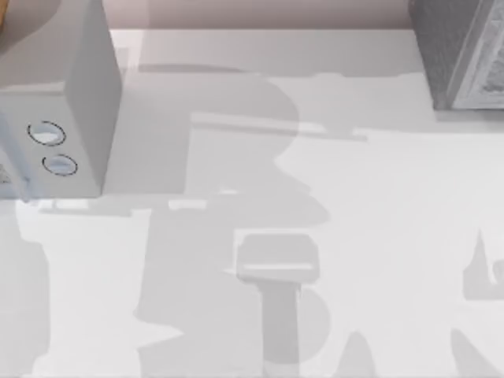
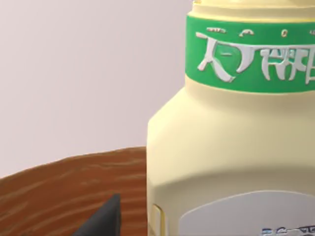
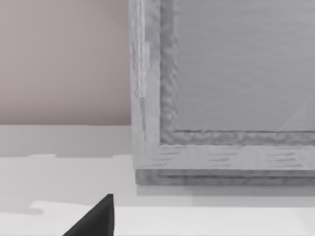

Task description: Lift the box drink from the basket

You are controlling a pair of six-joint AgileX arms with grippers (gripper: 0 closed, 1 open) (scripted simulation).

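The box drink (image 2: 231,147) is a pale yellow carton with a green printed band near its top, seen very close in the left wrist view. It stands against the brown woven basket (image 2: 59,187), whose rim curves behind and beside it. A dark edge of my left gripper (image 2: 103,219) pokes in just beside the carton, over the basket rim. Whether it touches the carton is hidden. My right gripper (image 3: 96,219) shows as a dark edge above the white table, facing a grey appliance.
A grey box with two round knobs (image 1: 59,102) stands at the table's back left. Another grey appliance (image 1: 461,51) sits at the back right, also close in the right wrist view (image 3: 221,98). A pale grey handle-shaped shadow (image 1: 277,260) lies at the front middle.
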